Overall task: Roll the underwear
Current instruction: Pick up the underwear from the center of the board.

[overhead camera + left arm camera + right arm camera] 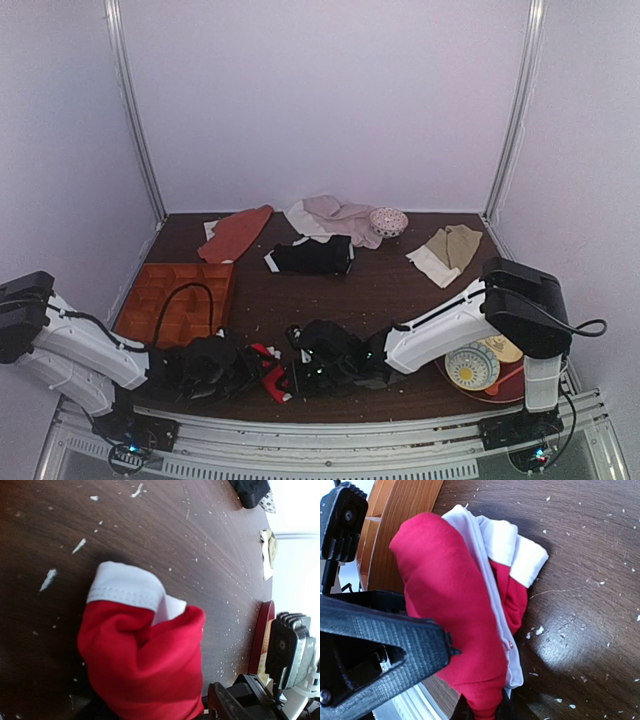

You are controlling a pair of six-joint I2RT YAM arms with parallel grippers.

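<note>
The underwear [268, 370], bright red with a white waistband, lies bunched on the dark table near the front edge, between my two grippers. In the left wrist view the underwear [145, 665] fills the lower middle, waistband end pointing away. My left gripper [155, 711] stands wide, one finger [225, 702] just right of the bundle and the other dark at its left. My left gripper [225, 368] is on the bundle's left in the top view. My right gripper [482, 712] is shut, pinching the near red end of the underwear [455, 595]. My right gripper [312, 372] sits at the bundle's right.
An orange compartment tray [175, 300] stands at the left, close to the bundle. Black briefs [312, 257], a beige garment [450, 250], pale clothes [335, 218], a reddish cloth [237, 233] and a bowl [388, 221] lie farther back. Stacked plates [475, 367] sit at the front right.
</note>
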